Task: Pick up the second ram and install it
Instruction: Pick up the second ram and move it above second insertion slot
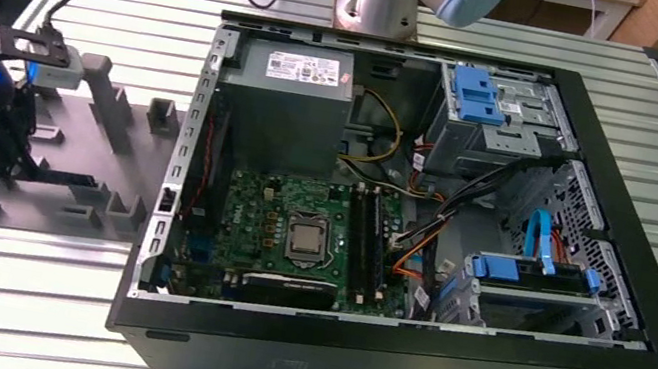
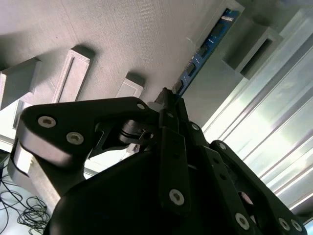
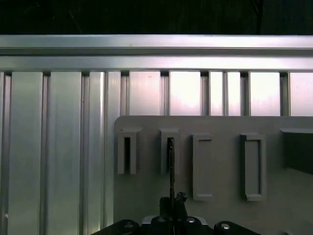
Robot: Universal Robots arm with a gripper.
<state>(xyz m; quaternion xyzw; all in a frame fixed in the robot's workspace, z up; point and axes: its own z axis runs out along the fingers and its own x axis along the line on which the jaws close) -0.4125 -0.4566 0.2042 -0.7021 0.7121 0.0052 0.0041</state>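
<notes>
Black gripper (image 2: 168, 98) linkage sits closest to me, fingertips pinched nearly together on the second ram (image 2: 203, 46), a flat blue-green stick with dark chips. I see its long axis running straight away from them into a slotted block (image 3: 164, 147) of the grey plastic holder tray (image 3: 225, 210); the gripped end is hidden

On the slatted table (image 1: 13, 286), a holder tray (image 1: 72, 144) is set at the exterior view's left of an open computer case (image 1: 407, 356). The second ram (image 2: 205, 46) is stood on edge in a tray slot, clasped by the gripper (image 2: 168, 99).
</notes>
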